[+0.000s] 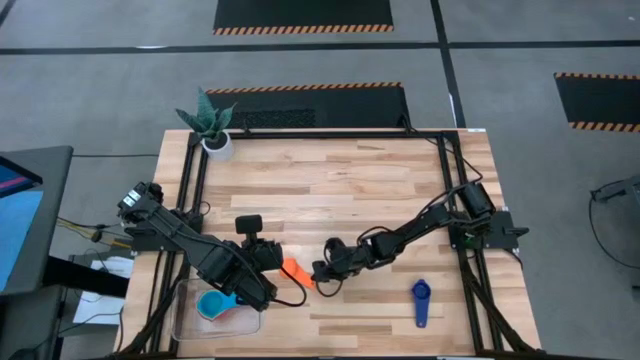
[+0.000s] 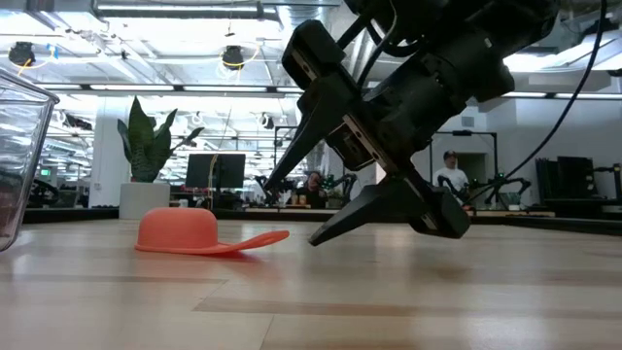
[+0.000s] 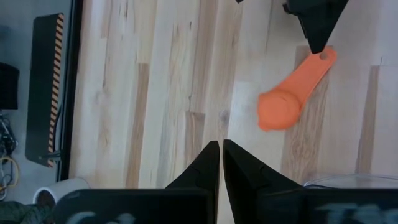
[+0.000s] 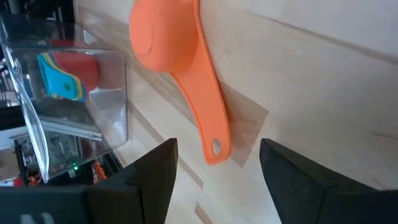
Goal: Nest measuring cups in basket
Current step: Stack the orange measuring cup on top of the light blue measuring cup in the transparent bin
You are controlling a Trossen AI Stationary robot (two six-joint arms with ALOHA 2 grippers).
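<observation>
Orange cup [image 1: 292, 269] lies bowl-down on the bench [image 1: 340, 190], near the front, between the two arms; its flat handle points toward the right tool [image 1: 320, 273]. Low view shows the dome sitting flush w/ the handle [image 2: 255, 240] lifted just off the wood at its tip. The right tool is spread wide, holding nothing, and is low to the bench w/ the handle end between its fingers [image 4: 292, 180] in the right wrist view.

Step in hand, as I judge it: pick up this cup by the handle. To do it well: centre the handle betw. the fingers, come down till the tips nearly brush the wood, close on the flat stem rather than on the hole end, so it won't pivot. Handle is thin & slick plastic, so a grip near the tip could let the bowl swing. Lift straight up before moving left.

Basket [image 1: 185, 322] is at the near left corner, clear-walled; several cups already nest inside, light blue one [image 1: 213, 304] on top in the high view, red & yellow edges visible through the wall in the right wrist view. Cup must be turned bowl-up before going in.

Left tool [image 3: 221, 163] is shut on nothing, hovers over the basket's right side, just left of the orange cup; keep clear of it. Dark blue cup [image 1: 420, 301] waits further right near the front. Plant pot [image 1: 216, 141] is at far left.
</observation>
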